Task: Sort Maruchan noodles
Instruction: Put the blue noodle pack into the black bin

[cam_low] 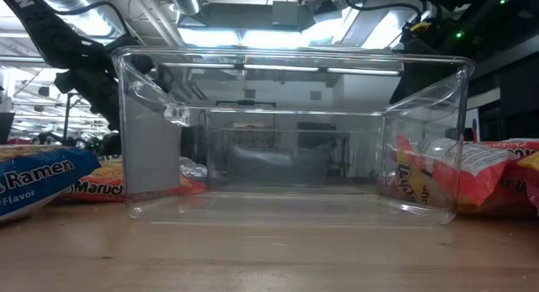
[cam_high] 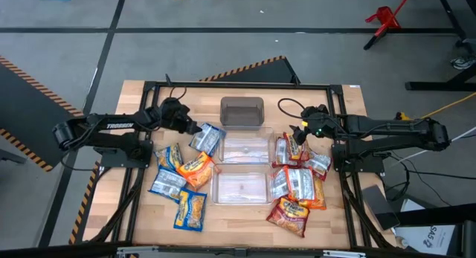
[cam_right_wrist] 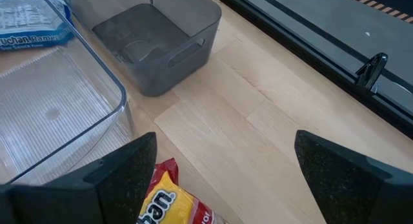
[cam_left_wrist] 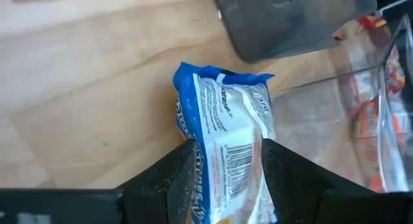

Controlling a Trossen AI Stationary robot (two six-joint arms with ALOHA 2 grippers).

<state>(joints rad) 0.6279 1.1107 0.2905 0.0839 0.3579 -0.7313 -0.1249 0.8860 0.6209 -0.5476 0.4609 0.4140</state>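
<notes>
My left gripper is part open over a blue-and-white noodle packet just left of the middle clear bin. My right gripper hangs open over a red-and-yellow packet at the far end of the right-hand pile. Blue and orange packets lie flat on the table's left side. A grey bin stands at the far side, and a second clear bin at the near side. My left gripper has the blue-and-white packet below its two parted fingers at the end nearest the arm, barcode side toward the camera. The fingers come from the table's left, along the packet. Its far end sticks out toward the bins.
The three bins stand in a row down the table's middle. In the low view the near clear bin fills the frame, with a blue packet on its left and red packets on its right. Bare wood shows right of the grey bin.
</notes>
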